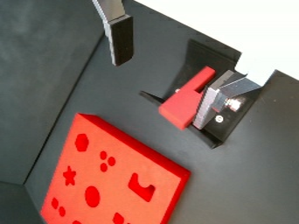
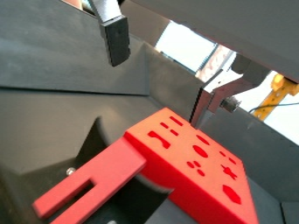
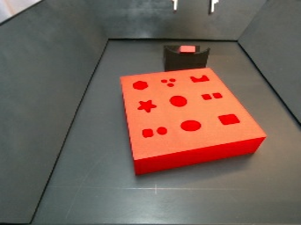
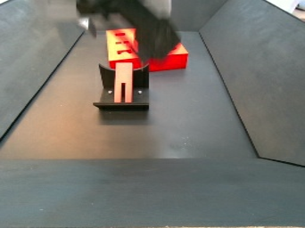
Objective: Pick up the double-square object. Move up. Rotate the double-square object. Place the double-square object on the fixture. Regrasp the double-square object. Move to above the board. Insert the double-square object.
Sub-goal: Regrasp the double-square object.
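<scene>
Regrasp is the step I think I am on. The double-square object (image 1: 184,103) is not in my grip. It rests on the fixture (image 4: 119,107), right under me, and in a wrist view it looks like it leans up at a slant against the fixture's upright part.

My gripper (image 3: 194,5) hangs high over the fixture, at the far end of the floor in a side view. My fingers (image 1: 118,39) are spread wide apart and there is nothing between them. Only their tips show in that side view. In the other side view my arm is just a dark blur above the fixture, so I cannot read its pose well there.

The board (image 3: 188,119) lies flat on the floor, below me and off to one side, just beside the fixture. Its shaped holes face up.

For the next move, I would need to come straight down with my fingers wide, one on each side of the red block, and then squeeze. I should line up well so I do not bump the fixture or knock the block off. I cannot tell yet which hole the block is for.
</scene>
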Controlling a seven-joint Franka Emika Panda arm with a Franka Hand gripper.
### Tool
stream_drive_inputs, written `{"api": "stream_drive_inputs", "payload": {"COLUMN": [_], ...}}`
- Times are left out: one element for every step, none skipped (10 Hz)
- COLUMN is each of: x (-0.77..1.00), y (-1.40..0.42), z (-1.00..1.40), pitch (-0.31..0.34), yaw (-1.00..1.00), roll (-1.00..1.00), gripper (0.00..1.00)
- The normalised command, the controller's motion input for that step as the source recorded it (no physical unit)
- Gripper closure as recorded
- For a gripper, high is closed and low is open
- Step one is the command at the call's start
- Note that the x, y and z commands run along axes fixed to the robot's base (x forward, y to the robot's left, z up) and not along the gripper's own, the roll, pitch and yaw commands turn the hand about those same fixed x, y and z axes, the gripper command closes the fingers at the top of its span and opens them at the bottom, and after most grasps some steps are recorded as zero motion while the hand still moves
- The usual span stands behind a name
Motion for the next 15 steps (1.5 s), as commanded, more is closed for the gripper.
{"api": "stream_drive_inputs", "payload": {"x": [-0.12, -0.09, -0.06, -0.04, -0.03, -0.04, -0.03, -0.03, -0.04, -0.04, -0.03, -0.02, -0.01, -0.02, -0.01], "y": [-0.88, -0.72, -0.48, -0.37, -0.10, -0.03, -0.03, -0.04, -0.03, -0.03, -0.02, -0.02, -0.02, -0.02, -0.02], "z": [0.66, 0.44, 0.14, 0.05, 0.05, 0.05, 0.02, 0.00, 0.01, 0.01, 0.00, 0.00, 0.00, 0.00, 0.00], "pitch": [0.046, 0.044, 0.041, 0.039, 0.037, 0.037, 0.031, 0.026, 0.020, 0.016, 0.008, 0.003, 0.000, 0.002, 0.007], "yaw": [0.03, 0.03, 0.03, 0.02, 0.02, 0.03, 0.02, 0.03, 0.03, 0.03, 0.03, 0.03, 0.03, 0.03, 0.03], "roll": [1.00, 1.00, 1.00, 1.00, 1.00, 1.00, 1.00, 1.00, 1.00, 1.00, 1.00, 1.00, 1.00, 1.00, 1.00], "gripper": [0.00, 0.00, 0.00, 0.00, 0.00, 0.00, 0.00, 0.00, 0.00, 0.00, 0.00, 0.00, 0.00, 0.00, 0.00]}}
